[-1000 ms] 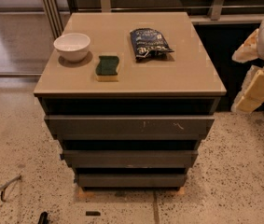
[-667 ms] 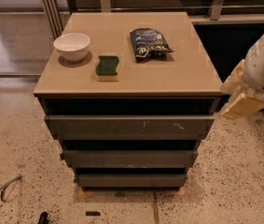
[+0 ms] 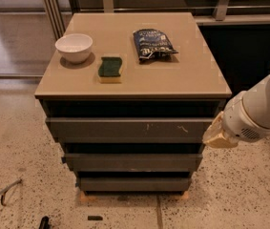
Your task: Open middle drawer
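Positioning the gripper (image 3: 216,135) at the cabinet front appears to be the step in hand: the middle drawer (image 3: 132,161) is closed and nothing touches it. The cabinet (image 3: 192,75) holds 3 stacked grey drawers. The middle drawer lies at 6 o'clock from the frame centre, between the top drawer (image 3: 125,127), which bears pale scratch marks, and the bottom drawer (image 3: 132,184). Its front is flat, with no handle; a small tab (image 3: 64,160) projects at its 9 o'clock end.

The gripper hangs at the end of the white arm (image 3: 263,109), at 3 o'clock from the top drawer, just beside the cabinet's corner and above the middle drawer's level. Whether it is apart or together cannot be told.

A white bowl (image 3: 74,46), a green sponge (image 3: 110,68) and a dark bag (image 3: 152,44) rest on the cabinet top; none concerns the task.

The next move likely calls for lowering the gripper toward 7 o'clock, to the dark gap above the middle drawer's upper edge, then hooking that edge and pulling straight outward. With no handle, purchase will be thin, so a slip is the main risk.
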